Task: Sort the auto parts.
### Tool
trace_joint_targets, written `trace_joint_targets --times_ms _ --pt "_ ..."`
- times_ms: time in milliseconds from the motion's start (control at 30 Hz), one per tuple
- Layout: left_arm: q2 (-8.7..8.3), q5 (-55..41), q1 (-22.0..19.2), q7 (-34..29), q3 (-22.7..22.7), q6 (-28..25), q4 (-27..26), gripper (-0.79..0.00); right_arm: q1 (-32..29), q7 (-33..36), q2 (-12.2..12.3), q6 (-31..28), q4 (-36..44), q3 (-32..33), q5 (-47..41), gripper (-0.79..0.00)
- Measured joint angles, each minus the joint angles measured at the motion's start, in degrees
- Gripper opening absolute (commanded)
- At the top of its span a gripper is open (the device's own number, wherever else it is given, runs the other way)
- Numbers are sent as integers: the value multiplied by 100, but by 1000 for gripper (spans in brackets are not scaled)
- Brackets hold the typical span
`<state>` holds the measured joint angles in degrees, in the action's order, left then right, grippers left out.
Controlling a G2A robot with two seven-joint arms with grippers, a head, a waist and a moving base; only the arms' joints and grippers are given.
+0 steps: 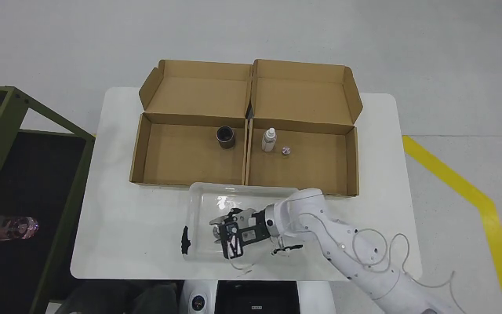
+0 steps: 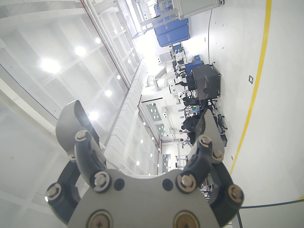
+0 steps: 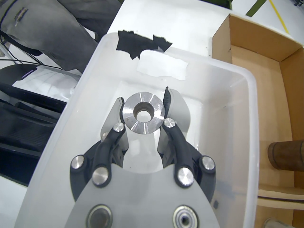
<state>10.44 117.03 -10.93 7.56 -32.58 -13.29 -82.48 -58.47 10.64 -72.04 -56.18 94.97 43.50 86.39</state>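
Steel ring sat clenched in the right tool, white tray around it, apparently for lifting out.

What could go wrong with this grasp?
1. The right claw pinches the smooth metal ring by its round edge; it may slip or pivot on lifting.
2. The wall of the white bin stands between the ring and the cardboard boxes; a low carry might clip it.
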Motion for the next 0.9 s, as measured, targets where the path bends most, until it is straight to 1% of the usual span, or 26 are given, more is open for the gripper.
trace_joint_targets --times_ms 167,433,900 --pt "0 0 0 0 0 0 0 0 18 -97 23 -23 116 136 -265 -785" --pt "0 0 0 0 0 0 0 0 28 -151 72 -27 464 333 -430 -785" --pt "0 0 0 0 0 0 0 0 75 -428 132 68 547 728 -997 -785"
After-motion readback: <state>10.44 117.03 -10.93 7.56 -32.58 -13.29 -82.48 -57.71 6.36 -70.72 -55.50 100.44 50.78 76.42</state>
